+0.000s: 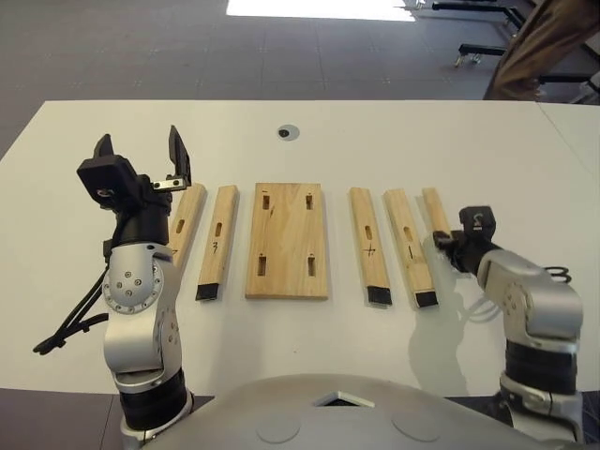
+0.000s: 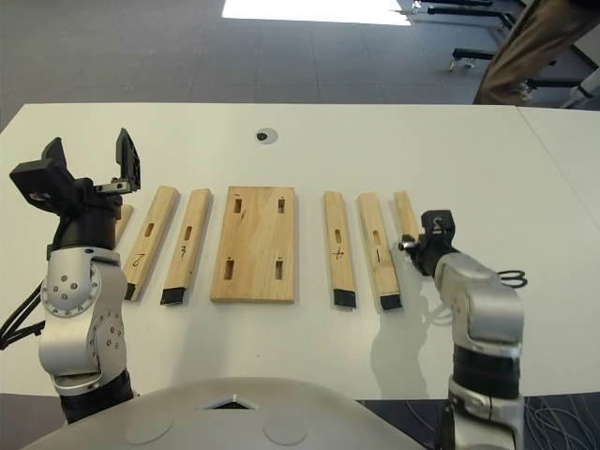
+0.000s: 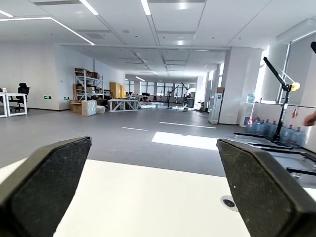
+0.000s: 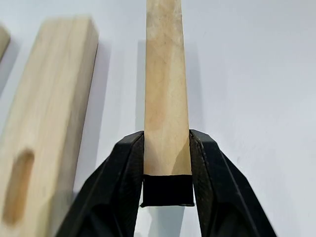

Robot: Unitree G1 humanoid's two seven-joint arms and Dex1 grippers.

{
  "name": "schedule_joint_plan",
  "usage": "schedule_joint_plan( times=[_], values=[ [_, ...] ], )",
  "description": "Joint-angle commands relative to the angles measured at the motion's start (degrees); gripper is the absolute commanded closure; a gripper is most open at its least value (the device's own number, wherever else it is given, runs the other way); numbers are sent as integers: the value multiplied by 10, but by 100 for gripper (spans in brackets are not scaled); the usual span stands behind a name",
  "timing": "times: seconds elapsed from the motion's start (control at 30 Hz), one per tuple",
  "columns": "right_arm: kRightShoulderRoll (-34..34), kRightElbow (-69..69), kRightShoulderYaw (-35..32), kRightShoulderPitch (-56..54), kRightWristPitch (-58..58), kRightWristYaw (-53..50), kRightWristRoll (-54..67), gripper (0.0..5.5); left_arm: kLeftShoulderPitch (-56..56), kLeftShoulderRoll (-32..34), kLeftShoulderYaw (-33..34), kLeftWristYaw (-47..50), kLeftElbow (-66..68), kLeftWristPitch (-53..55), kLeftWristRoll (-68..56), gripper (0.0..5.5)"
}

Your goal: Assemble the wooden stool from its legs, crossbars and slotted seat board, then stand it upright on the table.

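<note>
White desk (image 1: 469, 141): at lower right, the right claw (image 4: 167, 148) clamps the thin stick (image 4: 166, 74) by its dark end. It is best lifted level, clear of the neighbouring leg (image 1: 410, 246). The left claw (image 1: 142, 157) gapes open.

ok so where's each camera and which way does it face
Left eye view: on the head, looking forward and down at the table and seat board; both arms show.
Right eye view: beside it, same scene, same arms.
Left wrist view: on that wrist, facing over the table's far edge into the room; open left hand shows.
Right wrist view: on that wrist, looking along the wooden piece the right hand clamps.
Shared: left wrist and eye views both catch the table's round port.
</note>
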Motion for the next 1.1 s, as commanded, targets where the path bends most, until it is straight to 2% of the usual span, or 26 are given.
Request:
schedule_joint_plan(
  times=[0.03,0.1,0.2,0.3,0.4,0.57,0.77,0.97,1.1],
  values=[
    [-7,60,-10,-116,-124,-10,-15,421,-61,19,61,-25,46,33,-81,85],
    [13,53,1,-152,-162,9,6,421,-100,20,100,-36,67,61,-163,85],
    [24,-10,107,-150,-248,108,21,421,-143,39,124,-88,103,117,-293,85],
    [51,-67,175,-120,-279,165,53,421,-190,55,125,-129,153,166,-393,85],
    [89,-109,233,-106,-282,189,84,421,-204,62,96,-157,177,192,-436,85],
    [107,-107,284,-75,-323,177,48,421,-208,44,63,-146,210,228,-479,85],
    [123,-77,288,-63,-359,161,28,421,-197,55,49,-146,199,242,-513,85],
    [145,-42,203,-83,-348,113,55,421,-194,74,45,-139,195,242,-515,85],
    [134,-17,221,-85,-350,110,24,421,-192,81,35,-144,185,240,-518,85]
  ],
)
